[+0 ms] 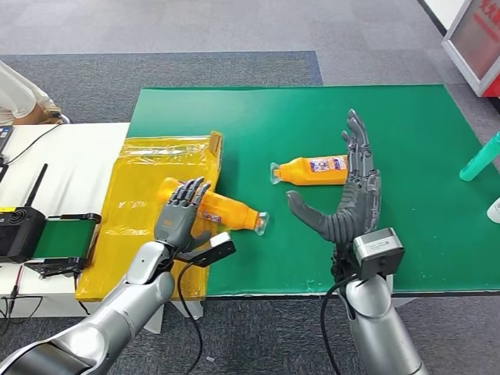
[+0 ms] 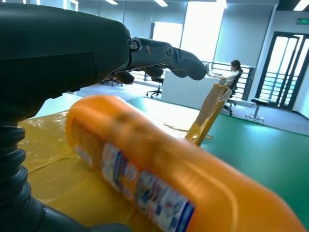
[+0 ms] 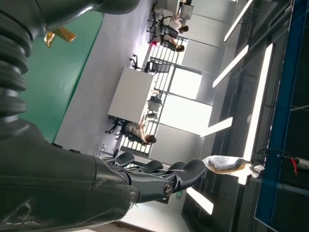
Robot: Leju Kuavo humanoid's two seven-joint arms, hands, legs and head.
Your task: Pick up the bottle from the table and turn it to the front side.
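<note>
Two orange bottles lie on their sides. One orange bottle (image 1: 230, 209) rests half on the yellow cardboard, its clear cap pointing right; up close its label (image 2: 146, 186) faces the wrist camera. My left hand (image 1: 180, 211) reaches over that bottle's base end, and its fingers (image 2: 164, 55) stretch out above the bottle with a gap, not closed round it. The second orange bottle (image 1: 309, 169) lies on the green mat (image 1: 412, 141), cap to the left. My right hand (image 1: 348, 195) stands open beside its base end, thumb out and fingers (image 3: 156, 174) spread.
Cardboard wrapped in yellow tape covers the mat's left edge. A teal bottle (image 1: 480, 158) and a white item (image 1: 494, 209) sit at the far right. A black device (image 1: 18, 230) and cables lie on the white table at left, where a person's sleeve (image 1: 15, 94) shows.
</note>
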